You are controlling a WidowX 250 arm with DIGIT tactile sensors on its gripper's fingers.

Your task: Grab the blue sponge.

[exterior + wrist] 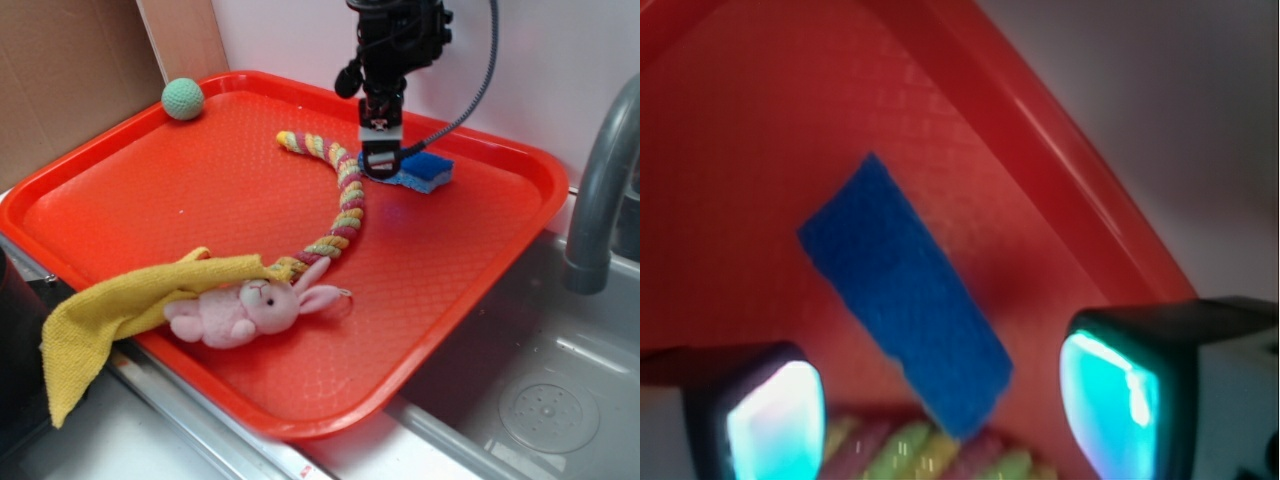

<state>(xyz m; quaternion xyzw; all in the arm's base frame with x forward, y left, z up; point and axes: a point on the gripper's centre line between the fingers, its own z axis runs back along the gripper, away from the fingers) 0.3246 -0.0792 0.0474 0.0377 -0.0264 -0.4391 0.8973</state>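
Room around the blue sponge (905,295)

One end is crowded by the braided rope (345,195) (touching or nearly); bare tray (200,180) is left elsewhere.

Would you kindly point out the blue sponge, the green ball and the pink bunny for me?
blue sponge (902,295): wrist view, middle of its rough top.
green ball (183,98): exterior view, centre of the ball, far left tray corner.
pink bunny (240,310): exterior view, its body beside the yellow cloth (110,320).

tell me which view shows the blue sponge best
The wrist view: the blue sponge shows nearly its whole rough top between the open tool's fingers. In the exterior view the tool hides the sponge's left end, leaving only part of it visible.
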